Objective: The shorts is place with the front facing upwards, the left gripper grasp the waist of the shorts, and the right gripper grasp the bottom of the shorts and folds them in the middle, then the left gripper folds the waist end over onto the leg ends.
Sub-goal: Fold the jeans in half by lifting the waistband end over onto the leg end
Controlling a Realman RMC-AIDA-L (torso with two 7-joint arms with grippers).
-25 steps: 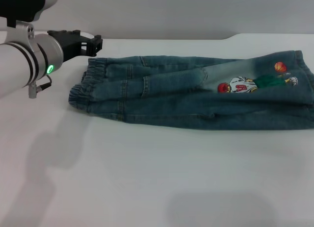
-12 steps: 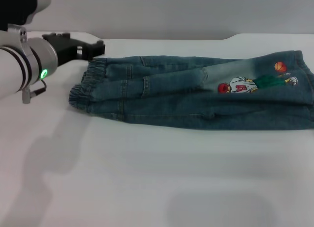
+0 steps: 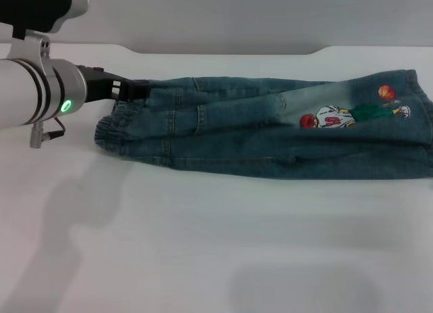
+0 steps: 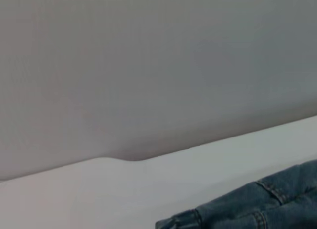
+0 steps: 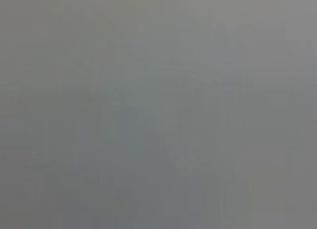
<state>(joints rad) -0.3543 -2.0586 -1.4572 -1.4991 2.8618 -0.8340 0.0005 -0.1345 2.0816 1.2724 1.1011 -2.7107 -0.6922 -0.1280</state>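
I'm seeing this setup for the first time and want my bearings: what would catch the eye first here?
The denim shorts draw the eye, lying across the far half of the white table, already folded lengthwise, with a colourful cartoon print near the leg end on the right. At the far left corner of the elastic waistband, the left gripper touches the fabric, a green light glowing on its wrist.

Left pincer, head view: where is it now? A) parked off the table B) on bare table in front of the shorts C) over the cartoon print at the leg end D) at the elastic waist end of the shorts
D: the left pincer sits at the far corner of the gathered waistband of the shorts, at the opposite end from the cartoon print.
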